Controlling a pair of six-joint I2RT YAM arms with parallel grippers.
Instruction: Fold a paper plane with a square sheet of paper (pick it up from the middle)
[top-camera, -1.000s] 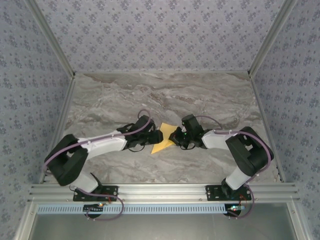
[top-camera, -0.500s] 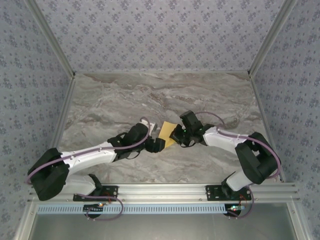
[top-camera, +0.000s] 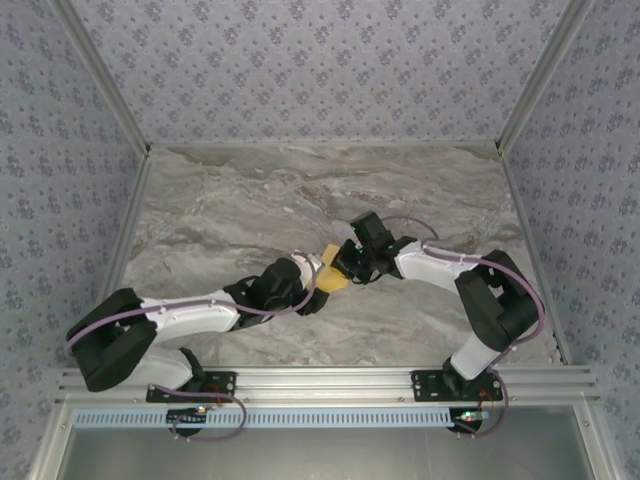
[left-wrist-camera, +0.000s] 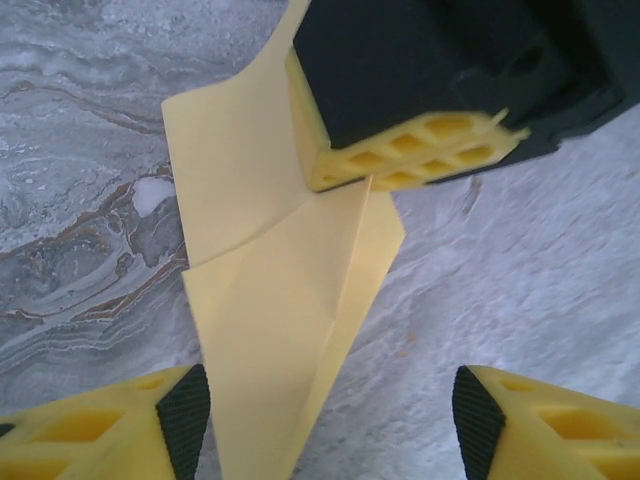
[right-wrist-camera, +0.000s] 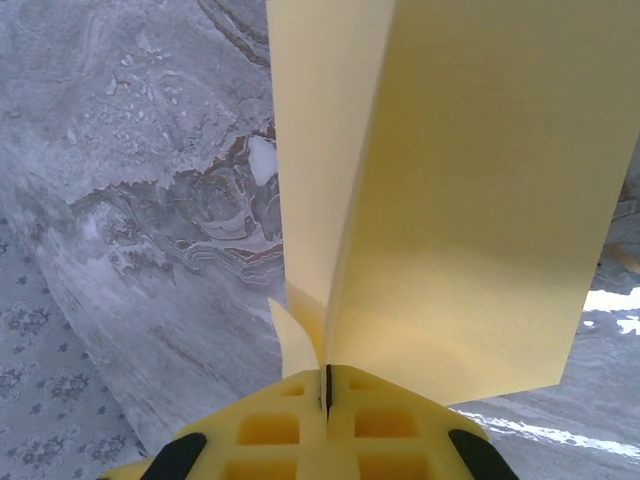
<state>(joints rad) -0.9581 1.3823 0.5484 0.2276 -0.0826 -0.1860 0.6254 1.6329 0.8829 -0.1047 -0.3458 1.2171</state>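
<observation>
**A:** What is changing in this last second?

**B:** The left arm is turning its wrist now; a second ago its gripper was angled differently. The paper (top-camera: 330, 278) is also showing much smaller from above. Before, it was lying wide between the two grippers.

**A:** Why is it looking smaller?

**B:** The right gripper (right-wrist-camera: 327, 388) is holding it up on edge. Its jaws are pressing fully together on the lower border, and the two folded halves are rising from the pinch like a narrow V.

**A:** And what is the left gripper (left-wrist-camera: 320, 415) doing?

**B:** It is standing fairly wide open and gripping nothing. The pointed end of the paper is hanging between its fingers, closer to one of its pads (left-wrist-camera: 185, 415). Perhaps it is touching that pad, but the wrist view is cutting off there, so I cannot tell.

**A:** Where is the paper sitting on the table (top-camera: 250, 200)?

**B:** Near the middle, between the two grippers, which are almost meeting.

**A:** What is this meaning for the task?

**B:** The paper is already carrying a centre fold and slanted creases, so I judge that the folding is going on but is not finished. The left gripper is coming into place for the free end. It should be closing gently, because such thin paper can bend or slide out of the right gripper's pinch.
</observation>
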